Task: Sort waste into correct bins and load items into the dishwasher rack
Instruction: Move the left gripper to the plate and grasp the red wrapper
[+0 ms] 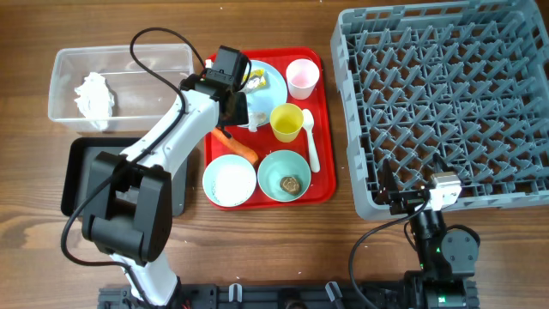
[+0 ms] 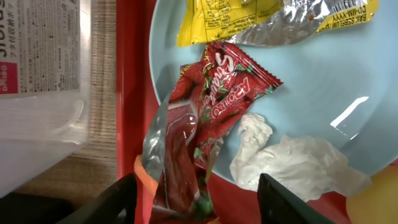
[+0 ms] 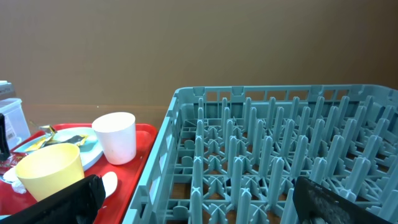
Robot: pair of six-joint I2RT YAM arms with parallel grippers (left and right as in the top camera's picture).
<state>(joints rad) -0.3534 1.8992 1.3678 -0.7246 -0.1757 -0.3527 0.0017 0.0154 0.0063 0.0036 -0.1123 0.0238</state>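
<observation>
Red wrapper (image 2: 205, 124) between fingers of left claw (image 2: 198, 190)
Left claw apart at pale blue plate (image 2: 311, 81) edge; right claw (image 3: 199, 202) apart beside rack (image 3: 280, 143).

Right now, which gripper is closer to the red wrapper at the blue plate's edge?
Left. The left gripper straddles the red wrapper at the plate's edge; the right gripper sits open beside the dishwasher rack, beyond the red tray.
</observation>
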